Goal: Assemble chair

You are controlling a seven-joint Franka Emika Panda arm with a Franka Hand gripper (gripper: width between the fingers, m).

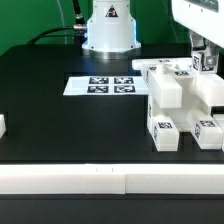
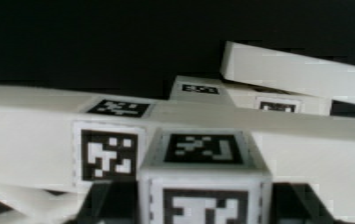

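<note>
- chair (image 1: 180, 105): partly built, white chunky blocks stacked, on the exterior view's right of the tabletop (image 1: 60, 130), near its front edge. Two tagged square ends face the camera at the bottom.
- wrist view: chair (image 2: 174, 150) fills the frame very close up. Several tags are readable, and one white bar slants across the upper part. Which part is which, cannot tell.
- gripper (image 1: 203, 66): down on the chair's upper rear part, jaws partly closed, seemingly pinching that part. The contact itself is tiny in the exterior view, but the fingers show on both sides of the tagged block at the bottom of the wrist view.
- step, judged: seating or fastening one part into the assembly, mid-build and not finished.
- next move, judged: open the jaws and let go of the part, then close them again.
- small white piece (image 1: 2, 126): at the exterior view's left edge, well apart from the chair, likely a part not yet fitted.
- marker board (image 1: 105, 85): flat on the tabletop between robot base (image 1: 108, 30) and chair, apart from both.
</note>
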